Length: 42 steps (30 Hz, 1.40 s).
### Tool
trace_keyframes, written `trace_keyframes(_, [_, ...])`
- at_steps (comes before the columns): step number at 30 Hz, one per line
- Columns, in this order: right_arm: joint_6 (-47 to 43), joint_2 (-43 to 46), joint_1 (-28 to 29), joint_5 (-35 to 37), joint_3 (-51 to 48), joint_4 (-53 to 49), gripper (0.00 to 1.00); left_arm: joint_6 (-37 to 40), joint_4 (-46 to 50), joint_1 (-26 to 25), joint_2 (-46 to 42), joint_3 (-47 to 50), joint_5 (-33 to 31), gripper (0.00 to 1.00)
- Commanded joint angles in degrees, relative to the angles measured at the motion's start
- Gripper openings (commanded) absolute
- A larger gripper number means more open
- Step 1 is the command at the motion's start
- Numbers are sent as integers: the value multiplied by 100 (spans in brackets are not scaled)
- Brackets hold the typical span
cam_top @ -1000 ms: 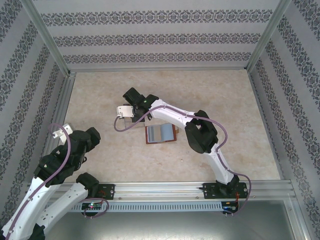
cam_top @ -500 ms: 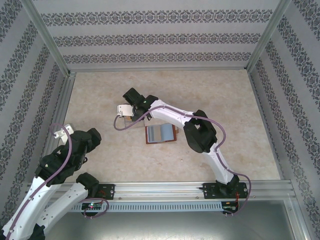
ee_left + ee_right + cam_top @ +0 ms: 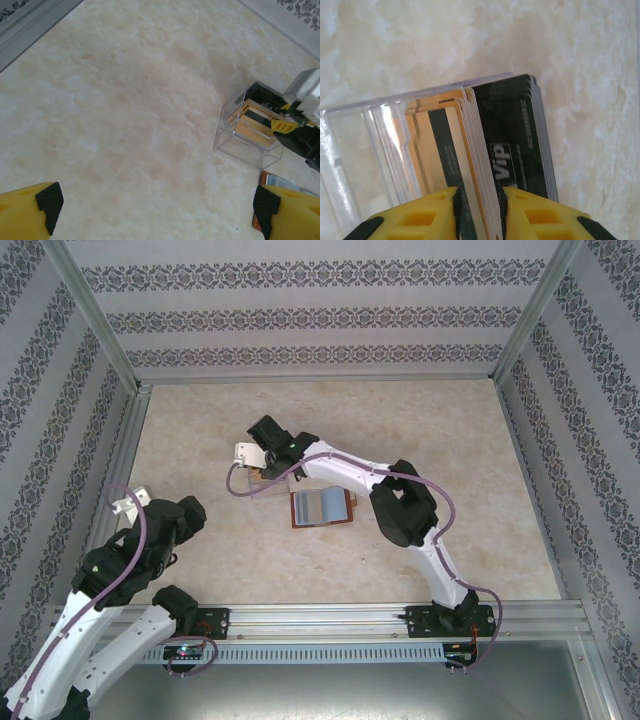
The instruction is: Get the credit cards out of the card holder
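Blue-grey cards (image 3: 318, 506) seemingly still in wallet (image 3: 347, 512).
Right gripper (image 3: 479, 196) straddles a clear box (image 3: 365, 130)'s stack (image 3: 515, 145), grip unclear; left gripper (image 3: 157, 202) spread.

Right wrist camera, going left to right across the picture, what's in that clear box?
Empty end of the clear box → orange cards with a black stripe → black VIP cards.
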<state>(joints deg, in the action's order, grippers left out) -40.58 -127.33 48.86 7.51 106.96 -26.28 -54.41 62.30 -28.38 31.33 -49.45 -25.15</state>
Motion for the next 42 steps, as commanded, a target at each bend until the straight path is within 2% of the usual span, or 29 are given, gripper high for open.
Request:
trace_keyframes(1, [804,776,-78,68,-322,466,29,297,-444,69,212,43,296,100])
trace_keyframes(8, [2547,1993,-243,255,-1618,823,29,583,-1377,66,921,121,1225,99])
trace_keyframes(14, [4010,3163,-507,352,-2966,702,31,658,-2310,65,1682,252,2040,90])
trace_keyframes(17, [4840,3653,-727,178,-3542,516,32,602,-2691,61,2173,265,2417,89])
trace_keyframes(22, [6087,4118,-1125,-604,-4449,412,33,518,-3221,-20,2933,286,2787,87])
trace_keyframes(27, [6717,4057,-1259,-973,-5145,586,33,407,-3574,-300,3641,206,2957,83])
trace_keyframes(30, [6972,3847,-1304,-1067,-5307,608,32,336,-3814,-456,3991,183,3116,77])
trace_keyframes(37, [7236,3401,-1430,-1021,-5432,697,32,290,-4222,-732,4586,141,3334,69])
trace_keyframes(40, [7213,3212,-1425,-1098,-5382,767,31,288,-4445,-804,4829,142,3440,52])
trace_keyframes(42, [7208,3085,-1425,-1170,-5312,735,31,277,-4552,-848,4997,100,3488,52])
